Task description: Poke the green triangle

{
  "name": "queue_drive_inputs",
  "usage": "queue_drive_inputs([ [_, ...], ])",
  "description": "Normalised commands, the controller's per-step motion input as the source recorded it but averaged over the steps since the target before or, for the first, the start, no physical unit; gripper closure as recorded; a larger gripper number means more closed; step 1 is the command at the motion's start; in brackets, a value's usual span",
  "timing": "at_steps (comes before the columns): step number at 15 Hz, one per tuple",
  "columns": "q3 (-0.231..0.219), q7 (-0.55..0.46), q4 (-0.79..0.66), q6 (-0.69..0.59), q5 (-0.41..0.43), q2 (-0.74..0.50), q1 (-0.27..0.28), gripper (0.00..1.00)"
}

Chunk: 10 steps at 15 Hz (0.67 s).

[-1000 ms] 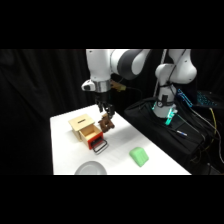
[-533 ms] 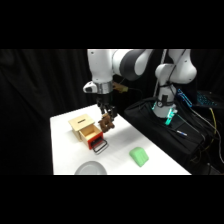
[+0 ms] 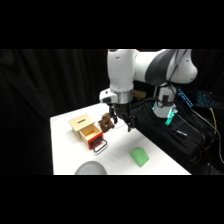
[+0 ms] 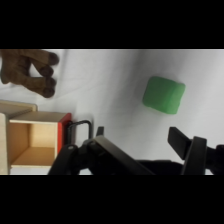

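A: Starting with the side view, where does the gripper [image 3: 123, 121] sit?

B: Centre of the frame, hanging from the white arm [image 3: 150, 67] above the white table [image 3: 62, 145]. Its two dark fingers point down with a clear gap between them, so the jaws are released and hold nothing.

A: And the green triangle [image 3: 139, 156]?

B: Lower centre-right of the frame, flat on the table, below and slightly right of the gripper and well apart from it.

A: What else is on the table?

B: A wooden box [image 3: 85, 129] at centre-left, with a red-fronted part and a metal handle [image 3: 99, 147] at its lower right. A brown toy [image 3: 106, 123] stands just right of the box, near the left finger. A grey round object [image 3: 91, 169] is cut off by the lower edge (its kind cannot be told). A thin teal light [image 3: 170, 118] glows at centre-right, off the table.

A: Moving to the wrist view?

B: The green triangle [image 4: 163, 94] lies upper right of the frame on bare white table [image 4: 110, 80]. The gripper [image 4: 145, 145] linkage rises from the bottom edge; one finger shows at lower right, the other near lower centre, spread apart and touching nothing. The brown toy [image 4: 29, 70] is at upper left, the wooden box [image 4: 31, 140] at lower left, open side showing, its handle [image 4: 82, 130] just right of the red edge.
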Motion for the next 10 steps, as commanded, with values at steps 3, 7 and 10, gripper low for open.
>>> queue_drive_inputs([
  [3, 0.112, 0.05, -0.33, 0.28, 0.061, -0.24, 0.135, 0.26],
  [7, 0.089, 0.03, -0.28, 0.32, 0.080, -0.16, 0.104, 0.76],
  [10, 0.038, 0.04, -0.20, 0.35, 0.002, -0.01, 0.052, 1.00],
])
